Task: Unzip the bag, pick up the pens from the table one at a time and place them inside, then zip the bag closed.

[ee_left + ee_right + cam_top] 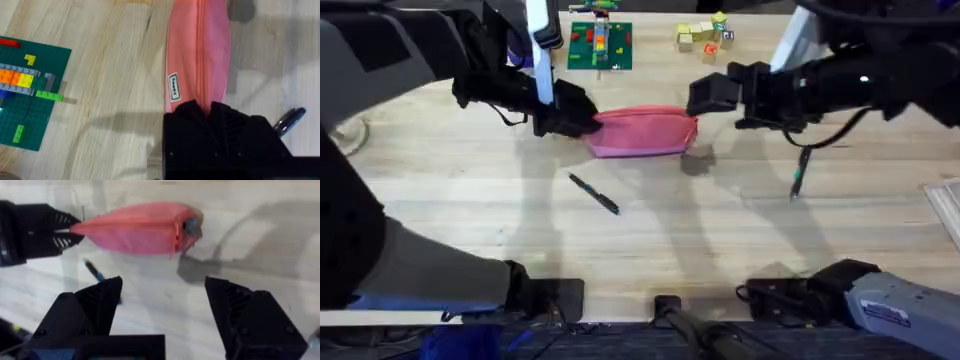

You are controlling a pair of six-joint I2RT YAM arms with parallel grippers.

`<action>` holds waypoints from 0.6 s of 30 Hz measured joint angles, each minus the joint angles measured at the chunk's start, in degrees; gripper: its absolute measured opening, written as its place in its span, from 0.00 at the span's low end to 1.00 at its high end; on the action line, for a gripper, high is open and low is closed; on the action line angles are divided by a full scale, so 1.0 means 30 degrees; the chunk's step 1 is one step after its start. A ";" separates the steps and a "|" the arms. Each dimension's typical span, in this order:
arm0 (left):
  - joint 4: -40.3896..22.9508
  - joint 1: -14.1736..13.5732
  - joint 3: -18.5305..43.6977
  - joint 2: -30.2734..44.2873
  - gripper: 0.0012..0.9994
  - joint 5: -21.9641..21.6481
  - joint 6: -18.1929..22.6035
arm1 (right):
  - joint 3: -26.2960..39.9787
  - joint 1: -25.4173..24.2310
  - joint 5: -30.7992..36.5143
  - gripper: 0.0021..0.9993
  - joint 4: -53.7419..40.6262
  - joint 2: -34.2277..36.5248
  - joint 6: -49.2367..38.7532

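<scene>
The pink bag (642, 132) lies on the table (470, 210), its zipper (202, 45) looking closed along the top. My left gripper (582, 118) is shut on the bag's left end; its black fingers (190, 117) pinch the fabric. My right gripper (705, 97) hovers open just off the bag's right end, where the zipper pull (189, 226) shows. In the right wrist view the bag (135, 227) lies beyond my spread fingers (95, 305). One dark pen (594, 193) lies in front of the bag. The other pen (800, 172) lies to the right, under the right arm.
A green brick baseplate (600, 45) and several wooden blocks (705, 35) stand at the back of the table. A pale tray edge (945, 205) shows at the far right. Bare wood runs across the front of the table.
</scene>
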 joint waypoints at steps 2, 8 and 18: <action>0.0000 0.0000 0.0000 0.0002 0.04 0.0000 0.0000 | 0.0000 0.0413 0.0462 1.00 0.0809 0.0290 0.0056; 0.0000 0.0000 0.0000 -0.0005 0.04 0.0000 0.0000 | 0.0000 0.1271 0.1082 1.00 0.2199 0.2025 0.0121; 0.0130 0.0000 0.0000 -0.0004 0.04 0.0000 0.0000 | -0.0007 0.1326 0.1287 1.00 0.3102 0.4935 0.0136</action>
